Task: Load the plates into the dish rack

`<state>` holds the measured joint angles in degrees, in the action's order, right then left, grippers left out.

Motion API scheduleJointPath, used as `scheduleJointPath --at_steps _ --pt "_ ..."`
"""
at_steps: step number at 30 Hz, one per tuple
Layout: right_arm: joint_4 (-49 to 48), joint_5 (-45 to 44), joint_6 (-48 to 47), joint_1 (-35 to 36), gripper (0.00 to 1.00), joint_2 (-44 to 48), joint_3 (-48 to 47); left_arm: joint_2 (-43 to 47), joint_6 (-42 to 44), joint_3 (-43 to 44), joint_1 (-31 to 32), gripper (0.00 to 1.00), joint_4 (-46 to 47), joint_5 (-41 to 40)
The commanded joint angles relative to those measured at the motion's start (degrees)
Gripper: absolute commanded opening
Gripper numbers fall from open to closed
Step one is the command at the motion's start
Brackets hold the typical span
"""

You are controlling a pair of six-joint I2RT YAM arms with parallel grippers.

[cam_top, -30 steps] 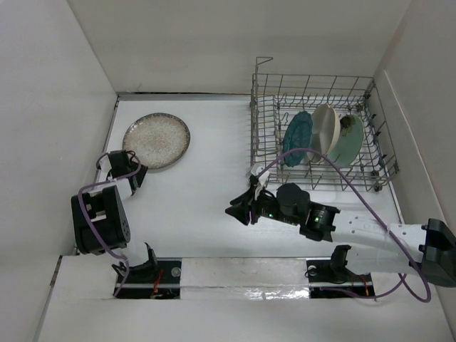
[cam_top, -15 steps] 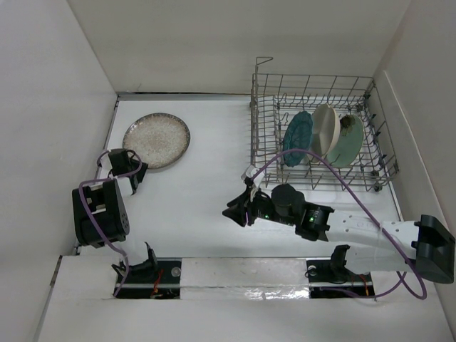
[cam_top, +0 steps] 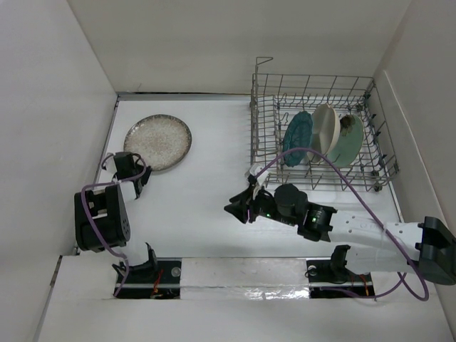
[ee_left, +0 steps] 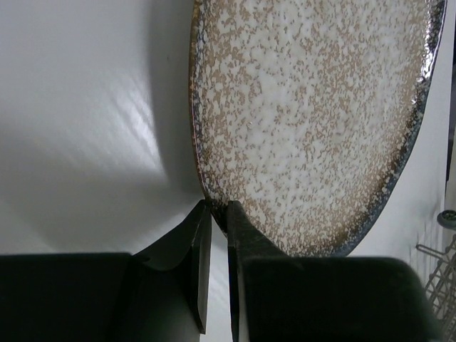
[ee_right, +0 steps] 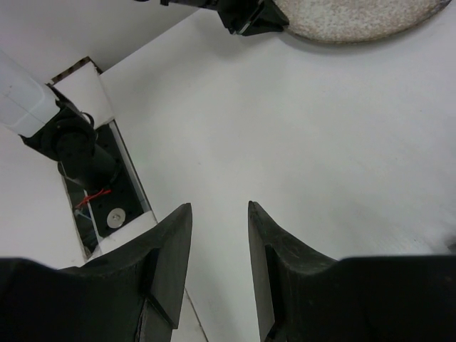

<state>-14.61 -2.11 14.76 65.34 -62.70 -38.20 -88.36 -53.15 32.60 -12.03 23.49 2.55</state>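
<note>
- Where the left gripper (ee_left: 218,208) meets the speckled beige plate (ee_left: 306,121), its two dark fingers (ee_left: 198,242) pinch the near edge of the brown rim. Only a thin slit shows between them, so it is grasping the plate.
- That plate sits at the far left of the white table (cam_top: 206,157), well apart from the other plates. A soft shadow lies on the surface beside its left edge.
- Behind the gripper, the left arm (cam_top: 100,217) reaches up from the near left corner, and a purple cable (cam_top: 87,194) loops over it.
- The right gripper (cam_top: 241,206) hovers over the bare middle of the table with its fingers parted. Nothing is between them, so it is released.
- From the right wrist view, the speckled plate's edge and the left gripper's tips sit at the top, well apart from the right fingers.
- The dish rack (cam_top: 313,75) stands at the far right of the table. Its near left corner is close to the right gripper.
- Three plates stand on edge side by side among the rack's tines. The dark teal scalloped plate (cam_top: 296,139) is on the left, the cream plate (cam_top: 325,132) in the middle and the pale mint green plate (cam_top: 350,142) on the right.
</note>
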Motion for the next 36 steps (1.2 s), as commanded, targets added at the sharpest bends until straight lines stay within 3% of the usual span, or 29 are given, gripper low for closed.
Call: scheduleJointPath --at_steps 1,7,12,15,16,19,26,36 --pt "-3.4 -3.1 -1.2 0.6 0.43 0.5 0.0 4.8 2.9 -3.4 2.4 0.00 0.5 1.3" --pt "-4.0 -4.1 -1.4 0.0 0.43 -0.2 0.3 12.8 3.5 -10.8 5.4 0.00 -1.7 1.6" --pt "-3.8 -4.6 -1.5 -0.5 0.44 0.2 0.5 24.8 3.0 -17.5 6.0 0.00 -6.0 0.7" --pt "-4.0 -4.5 -1.4 -1.0 0.44 0.2 0.8 29.4 3.6 -18.3 6.0 0.22 -9.5 -0.3" --pt "-4.1 -4.1 -1.3 -1.0 0.44 0.1 0.7 30.0 3.8 -18.1 6.0 0.33 -10.2 -0.5" --pt "-4.1 -3.9 -1.2 -1.0 0.44 -0.1 0.7 30.8 4.3 -17.3 6.0 0.43 -11.6 -1.1" --pt "-4.0 -4.7 -1.3 -1.5 0.44 0.4 1.1 21.4 3.5 -17.7 6.0 0.39 -6.1 1.8" --pt "-4.0 -3.9 -1.0 -2.1 0.44 0.4 0.8 16.4 0.9 -18.8 6.0 0.29 1.0 3.0"
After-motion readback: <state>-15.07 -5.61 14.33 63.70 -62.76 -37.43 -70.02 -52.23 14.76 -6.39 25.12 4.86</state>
